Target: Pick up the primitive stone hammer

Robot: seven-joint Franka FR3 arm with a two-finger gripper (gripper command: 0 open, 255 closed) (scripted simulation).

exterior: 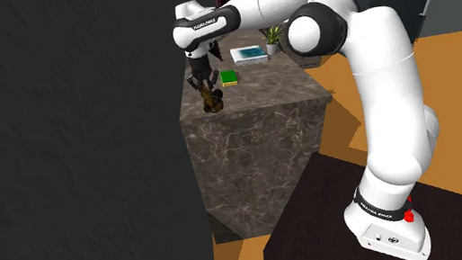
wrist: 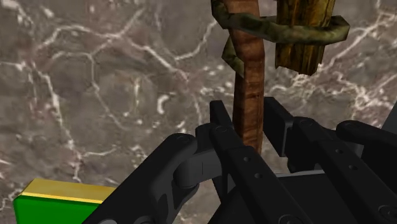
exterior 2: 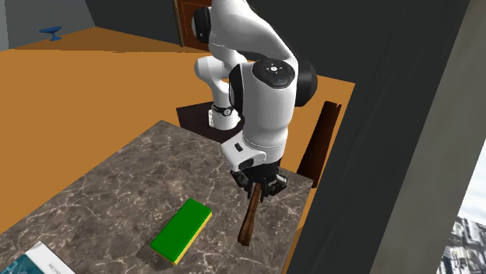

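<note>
The stone hammer (wrist: pixel 248 76) has a brown wooden handle and a head lashed on with dark binding. It lies about flat over the dark marble counter (exterior 2: pixel 117 194). My gripper (wrist: pixel 248 121) is shut on the handle, one black finger on each side. In the second exterior view the gripper (exterior 2: pixel 259 189) clasps the hammer (exterior 2: pixel 249 218) by its handle. From the shoulder view the gripper (exterior: pixel 207 84) and hammer (exterior: pixel 213 102) are near the counter's left edge, beside the dark wall. I cannot tell whether the head touches the counter.
A green block with a yellow side (exterior 2: pixel 181 229) lies on the counter close to the hammer. A white and teal book (exterior: pixel 248 55) and a small plant (exterior: pixel 272 36) sit at the far end. A dark wall (exterior: pixel 68 144) runs along the counter's edge.
</note>
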